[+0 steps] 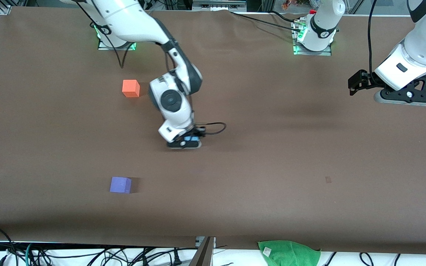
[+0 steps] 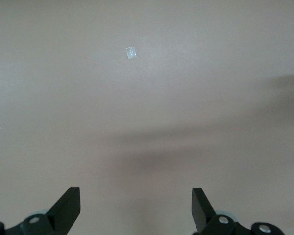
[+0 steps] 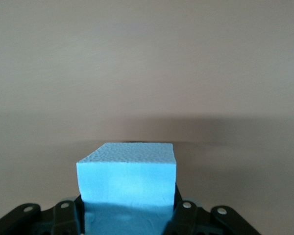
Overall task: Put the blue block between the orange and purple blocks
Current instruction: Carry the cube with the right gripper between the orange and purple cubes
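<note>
My right gripper (image 1: 189,141) is low over the middle of the table, shut on the light blue block (image 1: 191,139). In the right wrist view the blue block (image 3: 127,183) fills the space between the fingers. The orange block (image 1: 131,88) sits on the table near the right arm's base. The purple block (image 1: 120,185) sits nearer the front camera, at the same end of the table. My left gripper (image 1: 353,85) is open and empty, held in the air over the left arm's end of the table, where the arm waits; its fingers (image 2: 68,208) show over bare table.
A green cloth (image 1: 288,252) lies at the table's front edge. Cables run along the front edge and by the arm bases. A small pale mark (image 2: 131,52) is on the table under the left gripper.
</note>
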